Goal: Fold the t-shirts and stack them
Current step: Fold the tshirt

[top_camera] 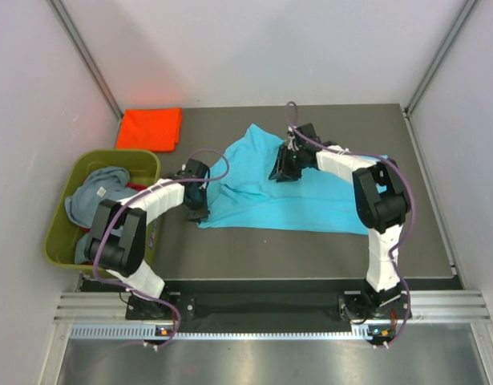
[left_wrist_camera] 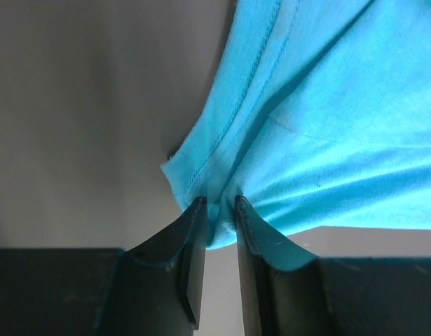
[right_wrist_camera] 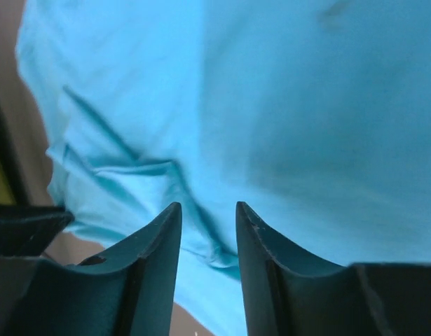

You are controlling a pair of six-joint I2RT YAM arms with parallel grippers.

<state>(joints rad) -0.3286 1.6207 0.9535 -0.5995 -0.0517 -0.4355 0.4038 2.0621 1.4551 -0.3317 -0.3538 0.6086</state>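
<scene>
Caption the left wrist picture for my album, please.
Left gripper part open at a hemmed edge of the turquoise t-shirt.

Matt, seemingly smooth knit cloth: turquoise t-shirt (top_camera: 254,194).

In the right wrist view the turquoise t-shirt (right_wrist_camera: 292,105) is blurred and is cut off by the top and right edges; I cannot tell whether the right gripper (right_wrist_camera: 208,208) pinches any cloth. In the top view the left arm (top_camera: 154,196) covers part of the grey-blue t-shirt (top_camera: 98,191) in the olive-green tub (top_camera: 118,156), and the red t-shirt (top_camera: 135,186) shows only as a thin strip.
</scene>
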